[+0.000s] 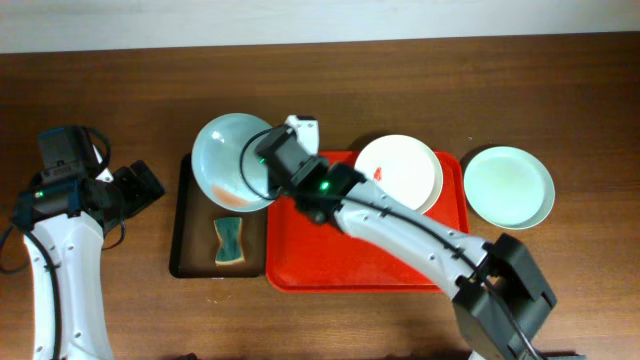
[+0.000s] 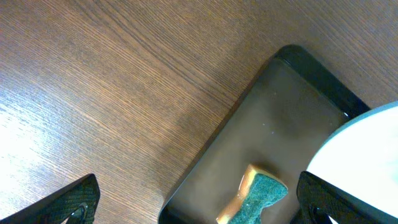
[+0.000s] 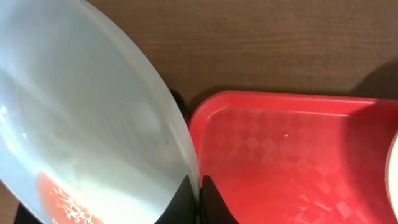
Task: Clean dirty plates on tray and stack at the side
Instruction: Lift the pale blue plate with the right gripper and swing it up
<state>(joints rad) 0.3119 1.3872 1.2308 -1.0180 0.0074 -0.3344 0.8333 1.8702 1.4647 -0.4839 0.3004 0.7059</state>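
My right gripper (image 1: 260,160) (image 3: 200,186) is shut on the right rim of a pale blue plate (image 1: 228,155) (image 3: 81,118). It holds the plate tilted above the far end of the brown tray, and a red smear (image 3: 59,198) shows near the plate's lower edge. A white plate (image 1: 400,172) with a small red smear lies at the far right of the red tray (image 1: 350,262) (image 3: 292,155). A pale mint green plate (image 1: 508,186) rests on the table, right of the tray. My left gripper (image 1: 140,185) (image 2: 199,205) stands open over the table, left of the brown tray.
A black-rimmed brown tray (image 1: 188,245) (image 2: 273,118) lies left of the red tray. On it sits a green and yellow sponge (image 1: 229,243) (image 2: 258,199). Bare wooden table surrounds both trays.
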